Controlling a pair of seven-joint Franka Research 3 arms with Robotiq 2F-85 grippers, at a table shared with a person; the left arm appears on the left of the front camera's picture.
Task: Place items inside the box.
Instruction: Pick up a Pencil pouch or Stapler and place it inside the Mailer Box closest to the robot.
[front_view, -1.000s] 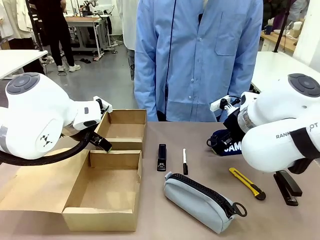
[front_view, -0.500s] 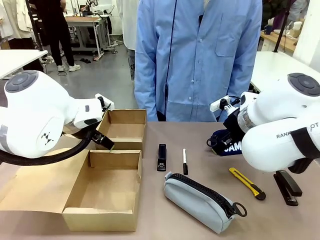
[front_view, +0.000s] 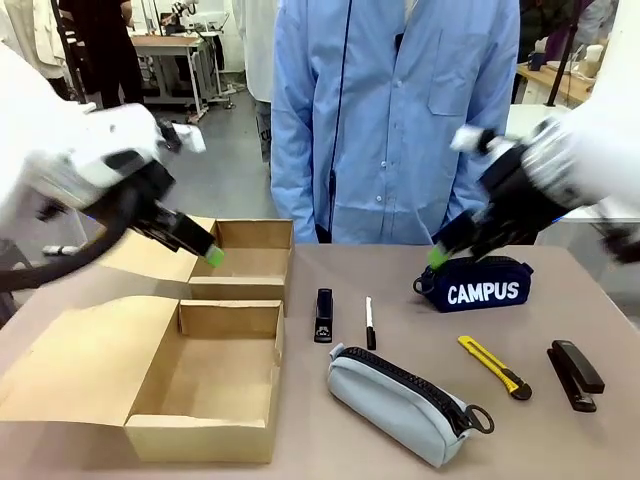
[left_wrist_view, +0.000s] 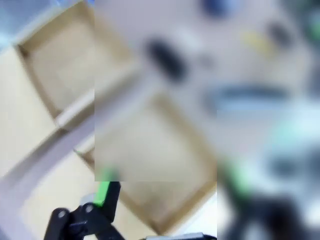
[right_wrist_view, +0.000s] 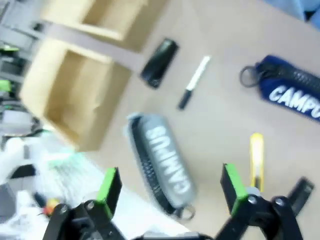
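Pick step, nothing in box (front_view: 205, 437) yet, both compartments bare. Right gripper (right_wrist_view: 171, 187) spread wide, empty, above navy pouch (front_view: 480, 288). Left gripper (front_view: 210, 255) fingers apart, empty, by far compartment. Grey pouch (front_view: 400, 400), stapler (front_view: 323, 315), marker (front_view: 369, 322), utility knife (front_view: 494, 366), second stapler (front_view: 575, 375) on table right of box. Next, likely: both arms keep rising and withdraw, pouches left on table. Items well spaced, open lane to box

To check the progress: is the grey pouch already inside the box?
No, the grey pouch lies on the table, to the right of the box and apart from it.
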